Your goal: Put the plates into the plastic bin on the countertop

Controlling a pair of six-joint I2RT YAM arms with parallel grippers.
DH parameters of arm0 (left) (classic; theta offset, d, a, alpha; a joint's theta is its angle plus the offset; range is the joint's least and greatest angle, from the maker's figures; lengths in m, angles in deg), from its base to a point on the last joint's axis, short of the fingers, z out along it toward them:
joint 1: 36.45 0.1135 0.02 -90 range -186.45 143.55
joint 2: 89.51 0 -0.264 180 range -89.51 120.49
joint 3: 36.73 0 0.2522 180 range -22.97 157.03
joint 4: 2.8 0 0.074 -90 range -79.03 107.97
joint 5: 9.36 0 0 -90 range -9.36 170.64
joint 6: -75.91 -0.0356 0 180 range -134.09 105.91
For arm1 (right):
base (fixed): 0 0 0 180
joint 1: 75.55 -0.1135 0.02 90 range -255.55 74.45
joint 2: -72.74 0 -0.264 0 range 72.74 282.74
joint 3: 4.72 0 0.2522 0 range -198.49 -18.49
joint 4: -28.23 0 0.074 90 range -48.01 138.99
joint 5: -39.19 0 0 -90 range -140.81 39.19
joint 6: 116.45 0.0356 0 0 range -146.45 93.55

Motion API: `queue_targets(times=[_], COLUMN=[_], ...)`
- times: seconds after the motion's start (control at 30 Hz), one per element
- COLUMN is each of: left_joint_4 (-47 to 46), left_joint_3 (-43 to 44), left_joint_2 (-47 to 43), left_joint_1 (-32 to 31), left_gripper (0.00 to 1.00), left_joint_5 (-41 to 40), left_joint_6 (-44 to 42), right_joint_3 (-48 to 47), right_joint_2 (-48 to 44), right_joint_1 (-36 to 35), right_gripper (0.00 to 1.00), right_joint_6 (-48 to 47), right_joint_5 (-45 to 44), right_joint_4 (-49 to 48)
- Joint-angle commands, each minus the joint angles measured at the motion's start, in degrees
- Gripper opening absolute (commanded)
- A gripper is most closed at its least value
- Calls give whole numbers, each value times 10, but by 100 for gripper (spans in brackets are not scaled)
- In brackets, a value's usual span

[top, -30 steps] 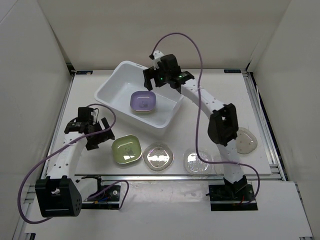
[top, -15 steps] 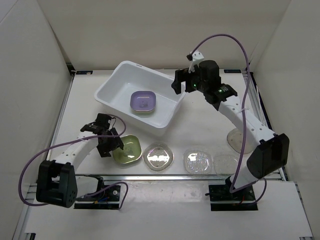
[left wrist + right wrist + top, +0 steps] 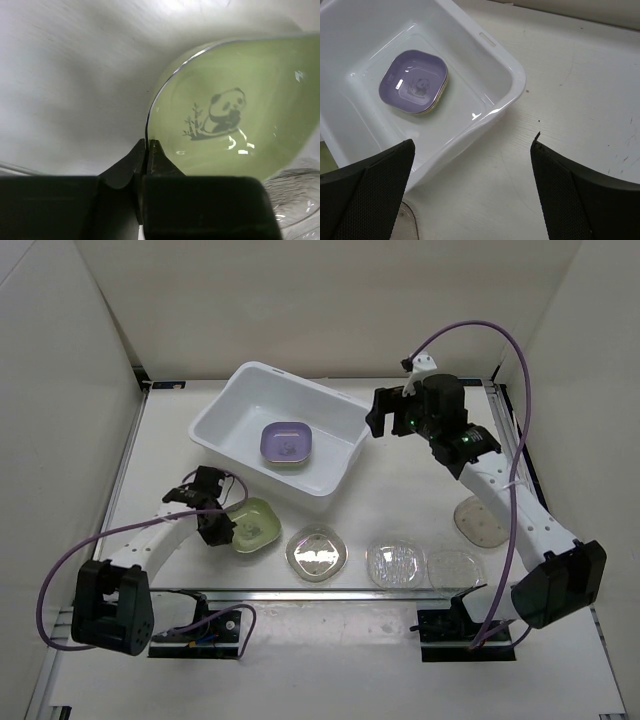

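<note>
Lower left of the top view: our left gripper is pinching the thin rim of the green plate, jaws pressed together on its edge. The wrist view is showing only a shallow bite. Clear plates are lying just right of it.

We are judging the lift: rise slowly, hold the plate level so it cannot pivot, and clear the bin wall.

Centre: a purple plate is sitting inside the bin.

Upper right: our right gripper is hanging spread and holding nothing, near the bin's corner.

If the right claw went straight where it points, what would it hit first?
Likely the right gripper meets the corner rim of the plastic bin; depth is unclear, possibly the countertop beside it.
</note>
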Motion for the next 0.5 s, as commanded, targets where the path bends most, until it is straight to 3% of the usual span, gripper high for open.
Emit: queue_targets(times=[0.0,0.23,0.33,0.43,0.47], left_joint_4=[64,193,226,183,153], left_joint_3=[50,190,301,370,376], left_joint_2=[-27,-102,-123,-130,-134], left_joint_1=[-2,-2,-2,-2,-2], left_gripper=[10,10,10,10,10], left_joint_5=[-89,-189,-213,-176,-151], left_joint_6=[14,-21,-58,-114,-174], right_joint_3=[8,27,33,36,36], right_joint_2=[-26,-51,-54,-54,-54], right_joint_1=[2,4,6,13,16], right_gripper=[99,99,99,99,99], right_joint_6=[8,4,2,1,-3], right_joint_5=[-23,-41,-53,-55,-52], right_joint_4=[-7,-13,-13,-15,-15])
